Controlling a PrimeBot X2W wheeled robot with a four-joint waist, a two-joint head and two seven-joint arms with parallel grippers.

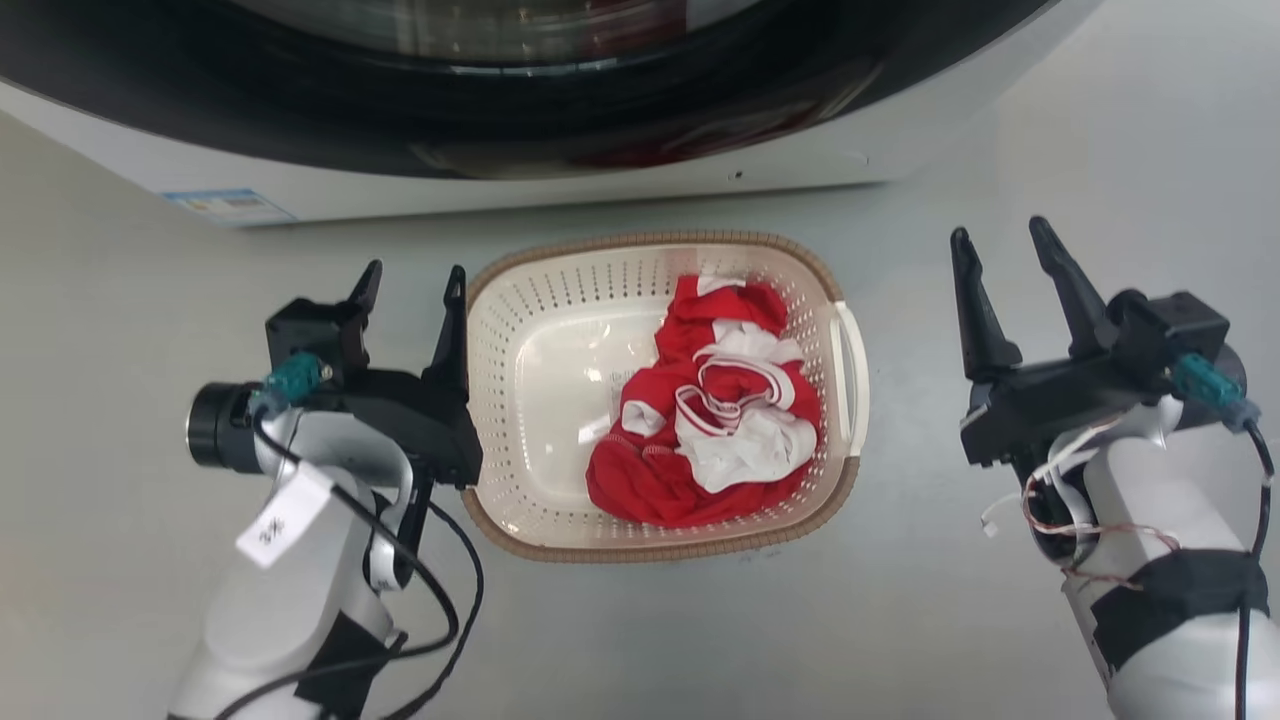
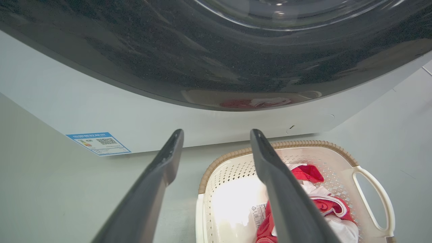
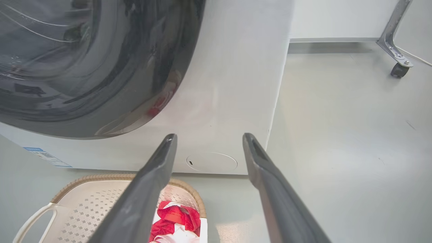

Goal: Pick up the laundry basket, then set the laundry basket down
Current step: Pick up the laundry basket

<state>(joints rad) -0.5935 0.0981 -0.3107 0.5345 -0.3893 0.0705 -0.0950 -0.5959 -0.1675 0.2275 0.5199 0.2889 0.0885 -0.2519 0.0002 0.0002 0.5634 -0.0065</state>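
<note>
Basket point(image 1: 560, 380) sits on the floor point(image 1: 150, 250) right in front of the washer point(image 1: 500, 195), red and white clothes point(image 1: 700, 430) heaped in its right half. Nothing is gripped yet, so this looks like the reach for the handles.

The left gripper point(image 1: 414, 270) hangs at the basket's left edge, jaws spread wide and empty. In the head view its inner finger lines up over the left rim. Whether it touches the rim, I can't tell. The left wrist view has that finger crossing over the basket's inside, the other out over bare floor.

The right gripper point(image 1: 1000, 230) is also wide and empty, but well apart from the basket, out to the right of the white handle point(image 1: 850, 370).

To do this well, I'd bring the right arm in toward that handle until both sides match, then straddle rim or handle on each side before closing. The load sits off-centre, so the lift should be level and both arms together. The washer is close behind, so going straight up looks safest.
</note>
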